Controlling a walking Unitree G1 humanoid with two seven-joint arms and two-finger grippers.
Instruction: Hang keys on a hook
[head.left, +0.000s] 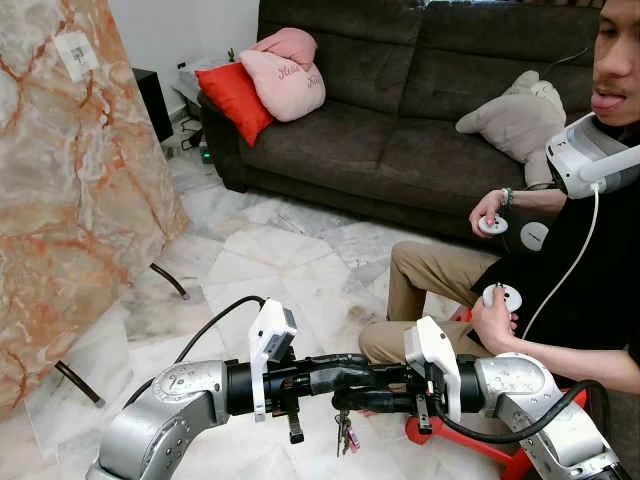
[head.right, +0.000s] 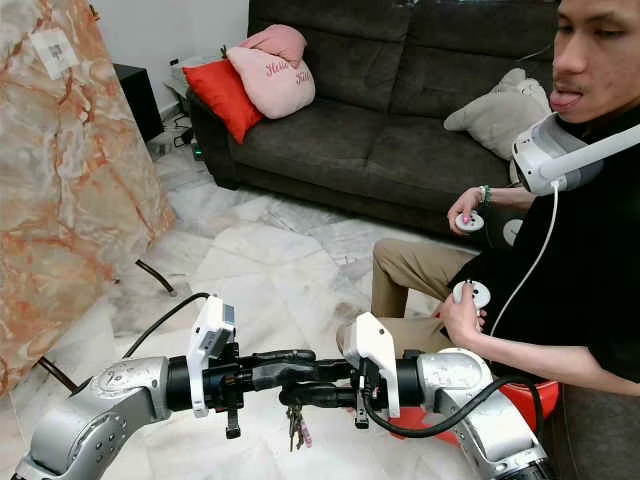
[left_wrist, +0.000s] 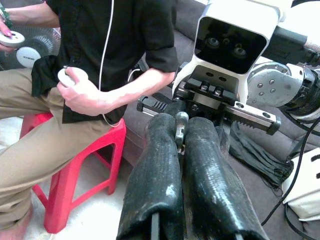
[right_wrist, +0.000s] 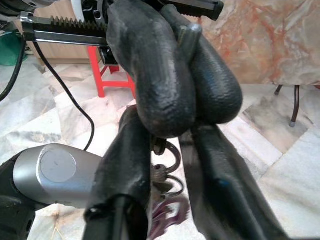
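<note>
left eye view: left gripper (head.left: 345, 372) and right gripper (head.left: 365, 400) meet fingertip to fingertip above the marble floor (head.left: 270, 260), arms level. a bunch of keys (head.left: 346, 432) hangs below the meeting point. a marble slab (head.left: 70, 180) leans at the robot's left. a person (head.left: 560, 260) sits on a red stool (head.left: 470, 440) at the right, a controller in each hand, before a dark sofa (head.left: 400, 100) with red and pink cushions.

right eye view: same layout; keys (head.right: 297, 428) dangle just under the joined fingers.

left wrist view: left fingers (left_wrist: 155, 170) drawn narrow, nipping a thin metal piece, apparently the key ring. right gripper's body faces them closely.

right wrist view: right fingers (right_wrist: 127, 165) narrow, alongside the ring and hanging keys (right_wrist: 167, 180); whether they truly pinch it, cannot tell. left fingers (right_wrist: 165, 75) cross above, touching.

handling, judged: keys light, rigid, loosely jointed, prone to swing; smooth ring may slip or twist. best hold is on the ring itself, leaving an open loop free for a hook. no hook is made out.
</note>
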